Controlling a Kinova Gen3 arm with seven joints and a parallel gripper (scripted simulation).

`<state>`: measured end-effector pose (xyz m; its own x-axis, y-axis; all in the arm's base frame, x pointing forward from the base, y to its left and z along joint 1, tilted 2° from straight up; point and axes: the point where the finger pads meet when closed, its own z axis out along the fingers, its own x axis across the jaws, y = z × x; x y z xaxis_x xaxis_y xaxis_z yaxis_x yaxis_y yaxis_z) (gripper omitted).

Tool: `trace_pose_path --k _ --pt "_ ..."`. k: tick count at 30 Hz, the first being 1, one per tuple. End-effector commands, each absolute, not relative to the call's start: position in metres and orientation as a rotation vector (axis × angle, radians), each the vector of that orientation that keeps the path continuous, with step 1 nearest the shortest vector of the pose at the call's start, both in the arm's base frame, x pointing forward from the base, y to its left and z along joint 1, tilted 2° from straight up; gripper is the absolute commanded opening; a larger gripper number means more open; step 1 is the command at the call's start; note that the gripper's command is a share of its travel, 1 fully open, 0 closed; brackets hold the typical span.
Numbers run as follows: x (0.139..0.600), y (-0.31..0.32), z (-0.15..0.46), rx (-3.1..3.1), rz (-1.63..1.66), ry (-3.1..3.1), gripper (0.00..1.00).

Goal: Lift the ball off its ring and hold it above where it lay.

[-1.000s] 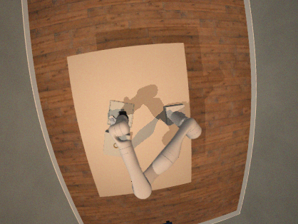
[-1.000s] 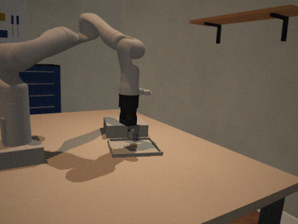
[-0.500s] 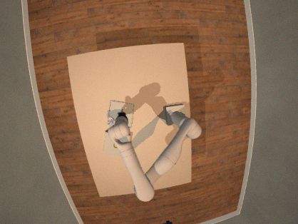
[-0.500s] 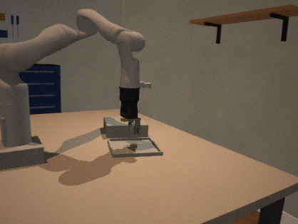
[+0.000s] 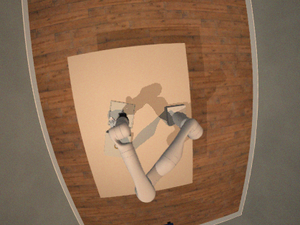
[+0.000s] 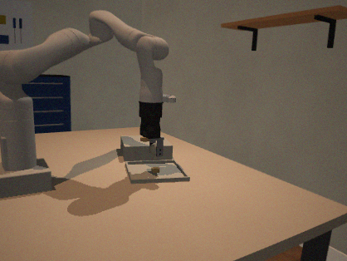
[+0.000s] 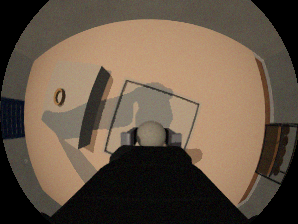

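In the wrist view the pale ball (image 7: pixel 152 132) sits between the two fingers of my gripper (image 7: pixel 152 139) (image 6: pixel 157 147) (image 5: pixel 122 115), which is shut on it. The gripper hangs above the shallow tray (image 7: pixel 180 119) (image 6: pixel 174 179) (image 5: pixel 116 107), clear of it. The tray's small ring (image 6: pixel 154 169) lies bare below. The higher stand (image 6: pixel 133 151) (image 7: pixel 80 86) (image 5: pixel 109 148) is right beside the tray, with its empty ring (image 6: pixel 144 140) (image 7: pixel 60 96) on top. In the top and exterior views the ball is mostly hidden by the hand.
The arm's base (image 6: pixel 18 145) (image 5: pixel 176 114) stands on the table (image 6: pixel 232 208) to one side of the tray. A blue cabinet (image 6: pixel 50 104) and a wall shelf (image 6: pixel 286 18) are behind, off the table. The table's edge runs near the front right.
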<state>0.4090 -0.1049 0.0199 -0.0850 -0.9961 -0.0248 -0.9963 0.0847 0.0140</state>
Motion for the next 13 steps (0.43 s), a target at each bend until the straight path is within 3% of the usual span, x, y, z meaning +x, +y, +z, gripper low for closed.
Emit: trace_pose_path --k 1,13 --pt "0.4094 -0.1050 0.0205 -2.118 0.041 2.306 0.00" --pt "0.4094 -0.1050 0.0205 -2.118 0.041 2.306 0.00"
